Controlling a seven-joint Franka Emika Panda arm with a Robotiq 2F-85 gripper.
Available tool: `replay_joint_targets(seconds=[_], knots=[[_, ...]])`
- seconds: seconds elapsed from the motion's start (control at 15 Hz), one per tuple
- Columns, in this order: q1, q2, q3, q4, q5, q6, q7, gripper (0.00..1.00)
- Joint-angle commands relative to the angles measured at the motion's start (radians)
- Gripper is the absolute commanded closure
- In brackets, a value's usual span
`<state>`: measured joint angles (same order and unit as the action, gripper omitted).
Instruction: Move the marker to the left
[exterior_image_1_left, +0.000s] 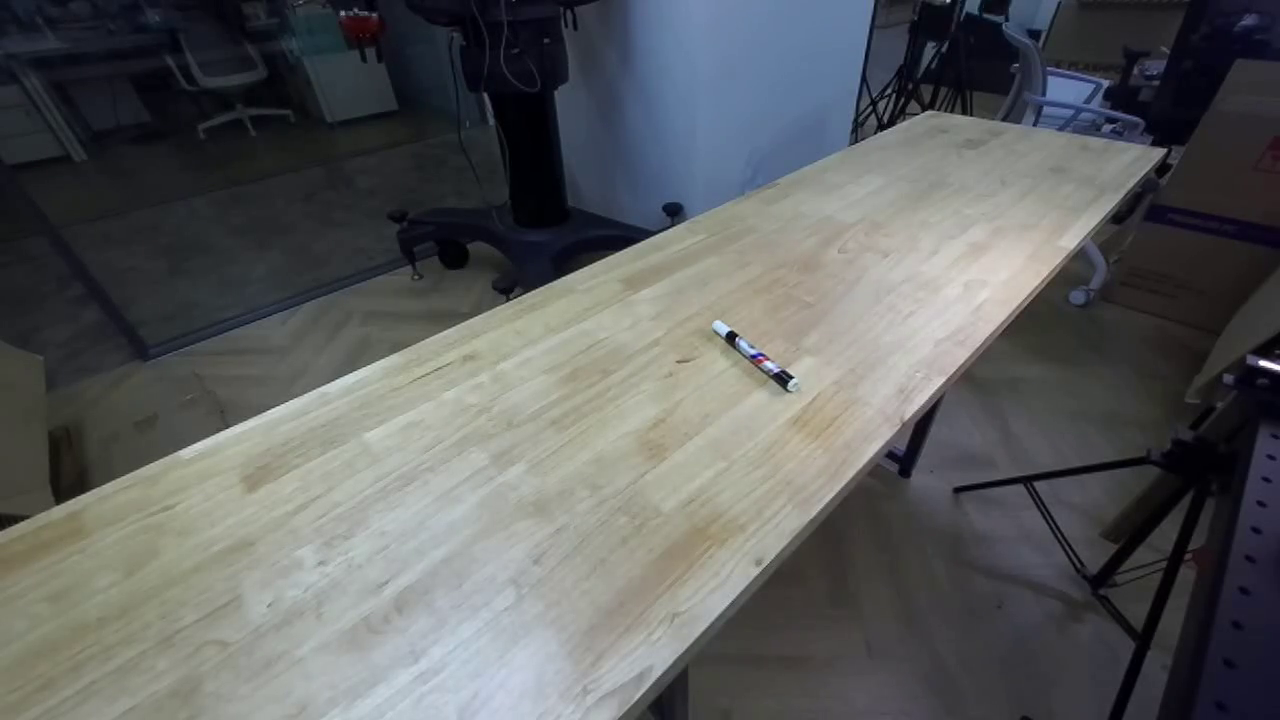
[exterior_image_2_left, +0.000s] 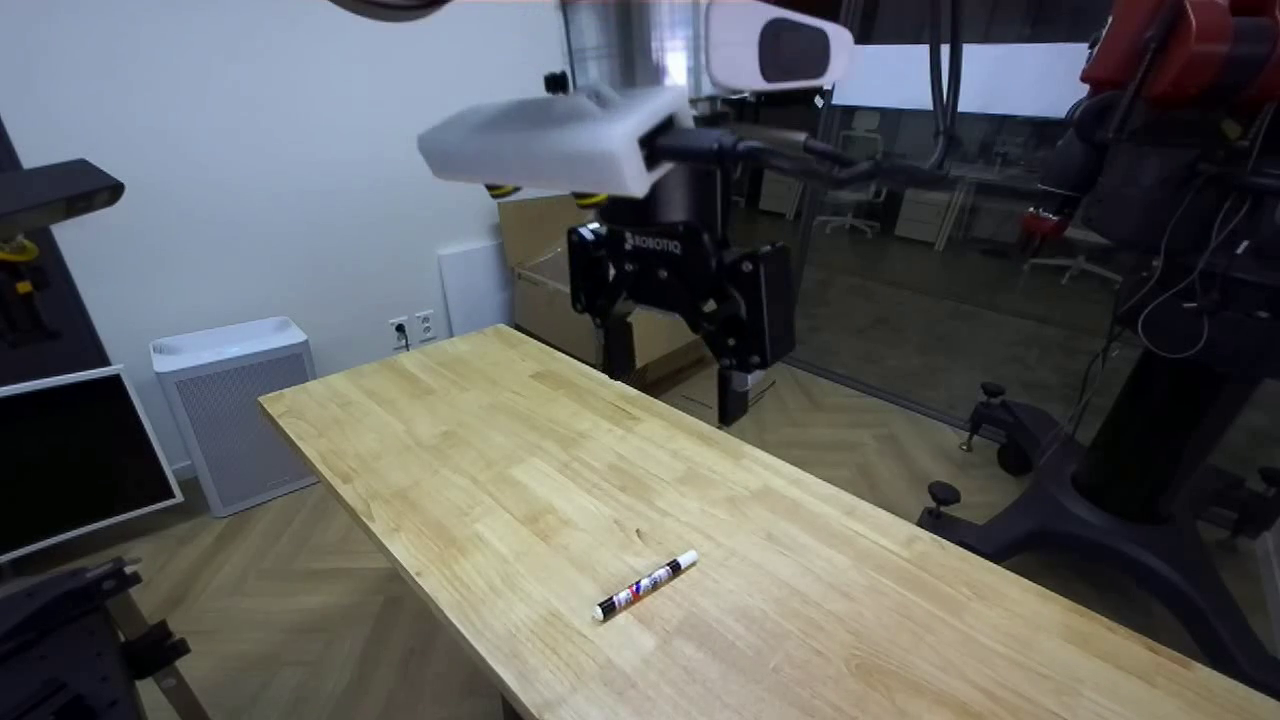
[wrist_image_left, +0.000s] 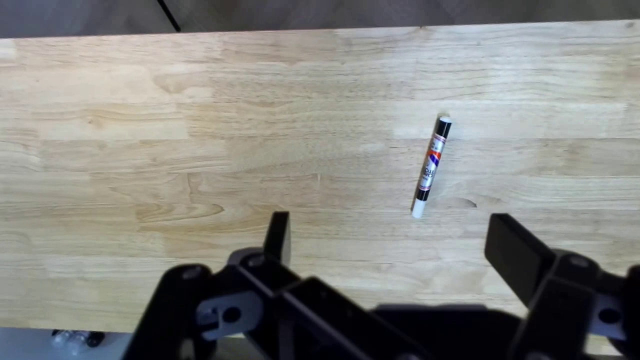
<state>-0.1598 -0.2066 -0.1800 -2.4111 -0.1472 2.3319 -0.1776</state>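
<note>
The marker is a thin black and white stick with a red and blue label. It lies flat on the light wooden table in both exterior views (exterior_image_1_left: 755, 356) (exterior_image_2_left: 646, 585). In the wrist view the marker (wrist_image_left: 431, 162) lies right of the middle, beyond the fingertips, with its white cap end toward the gripper. My gripper (exterior_image_2_left: 676, 375) hangs above the table, apart from the marker, with its fingers spread. In the wrist view the gripper (wrist_image_left: 389, 220) is open, with nothing between its fingers. The gripper is out of view in an exterior view that shows the marker.
The long wooden table (exterior_image_1_left: 450, 480) has its edges in sight in the wrist view. A black wheeled stand (exterior_image_1_left: 530, 230) is beside one long edge. A black tripod (exterior_image_1_left: 1190, 460) is beyond the opposite edge. Cardboard boxes (exterior_image_2_left: 550, 310) and an air purifier (exterior_image_2_left: 240, 410) stand past the table's end.
</note>
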Motion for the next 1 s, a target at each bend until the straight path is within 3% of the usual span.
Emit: replay_joint_targets(seconds=[0.0, 0.27, 0.53, 0.93], knots=[[-0.001, 0.03, 0.002, 0.021, 0.001, -0.006, -0.001, 0.0], [0.001, 0.081, -0.001, 0.067, 0.018, -0.024, -0.02, 0.0], [0.007, 0.252, -0.024, 0.212, 0.177, -0.035, -0.161, 0.0], [-0.032, 0.519, 0.042, 0.431, 0.366, -0.068, -0.277, 0.0]])
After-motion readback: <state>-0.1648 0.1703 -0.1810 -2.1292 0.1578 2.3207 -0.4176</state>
